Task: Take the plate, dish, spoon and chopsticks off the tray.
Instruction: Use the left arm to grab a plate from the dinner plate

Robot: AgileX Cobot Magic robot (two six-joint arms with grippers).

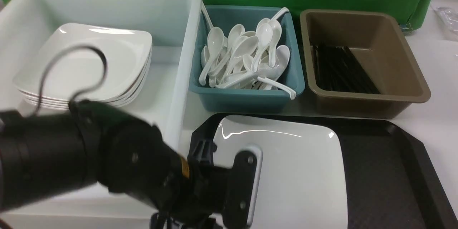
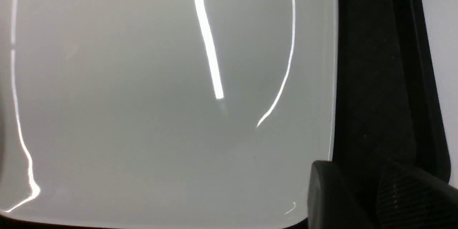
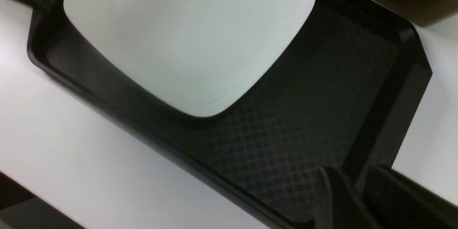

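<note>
1. Tableware is looking mostly cleared, I'm judging. Only the large glossy white square plate (image 1: 300, 171) is lying on the flat black textured plastic tray (image 1: 386, 171), toward its left end.
2. I'm seeing the left gripper (image 2: 368, 193) hovering at the plate's left rim, probably because so shallow a plate is offering only its edge to pinch. A gap is showing between the jaws, and they are not gripping the rim.
3. I'm seeing the right gripper (image 3: 361, 204) hanging over the tray's bare end, away from the plate. Its jaws are standing narrowly apart and holding nothing, leaving the left arm room.
4. I'm reading the bins as sorting by kind. Matching stacked plates (image 1: 89, 61) are sitting in the deep white plastic tub (image 1: 179, 78), white soup spoons (image 1: 247, 50) in the teal bin (image 1: 250, 98), and black chopsticks (image 1: 340, 71) in the brown bin (image 1: 404, 75). I'm finding none loose on the visible tray.
</note>
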